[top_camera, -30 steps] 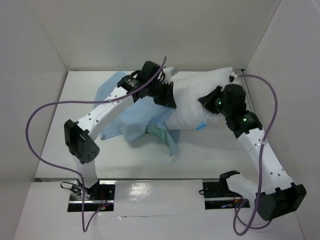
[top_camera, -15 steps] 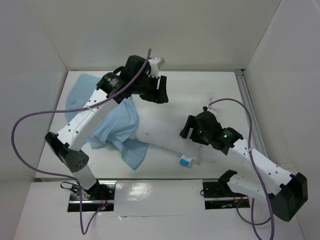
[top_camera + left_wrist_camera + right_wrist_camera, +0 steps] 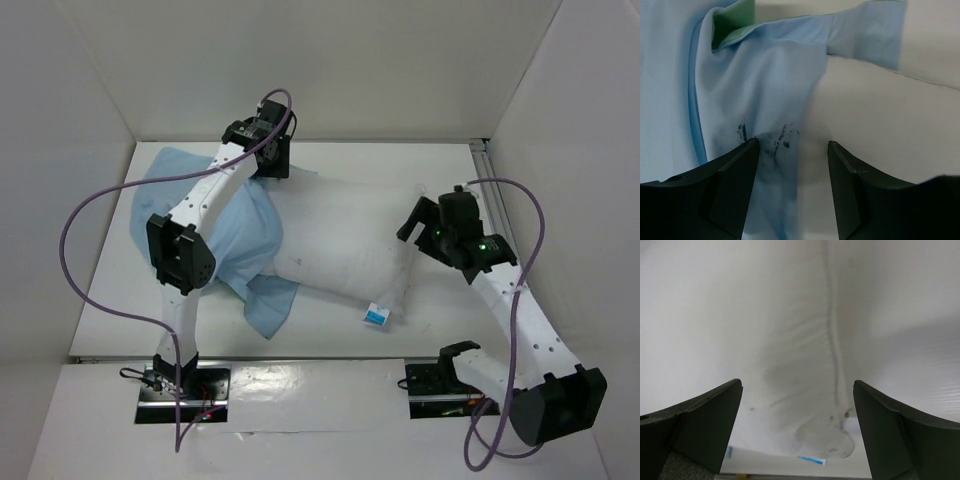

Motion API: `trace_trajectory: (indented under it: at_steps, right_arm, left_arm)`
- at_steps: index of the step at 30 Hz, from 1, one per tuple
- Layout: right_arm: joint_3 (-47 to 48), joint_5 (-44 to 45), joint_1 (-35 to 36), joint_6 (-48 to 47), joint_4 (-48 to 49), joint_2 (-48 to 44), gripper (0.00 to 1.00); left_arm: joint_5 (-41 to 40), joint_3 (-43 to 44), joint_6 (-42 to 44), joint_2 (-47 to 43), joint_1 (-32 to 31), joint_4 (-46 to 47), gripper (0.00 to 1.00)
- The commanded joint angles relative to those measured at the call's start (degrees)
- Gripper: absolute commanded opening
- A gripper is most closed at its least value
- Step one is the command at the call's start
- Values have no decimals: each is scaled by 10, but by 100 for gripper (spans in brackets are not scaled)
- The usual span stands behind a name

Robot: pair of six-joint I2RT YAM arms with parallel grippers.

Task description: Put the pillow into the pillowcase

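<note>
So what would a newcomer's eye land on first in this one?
The plump white pillow sprawled across the table, a small blue-and-white tag at its near edge. Its left end meets the crumpled light-blue pillowcase. Both claws hang open and empty: left claw over that junction, right claw over the pillow's right end.

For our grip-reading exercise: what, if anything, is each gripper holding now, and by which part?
Nothing is held. The left gripper stands open over the pillowcase, the right gripper open over a seam of the pillow; neither pinches any cloth.
</note>
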Motion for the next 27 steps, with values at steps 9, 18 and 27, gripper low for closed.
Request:
trace_trajectory:
  at_steps: [9,18,27]
  right_arm:
    - [-12,-191,-234,-120,-6,20,99]
    - [-47,-350,-157,-106,152,100,99]
    - [88,-272,37,-51,263,121,0]
  left_arm:
    - [-36,-10,-2,8,35,12,31]
    - [99,-13,31,-16,35,43,0]
    - [381,58,63,-77,-103,97,0]
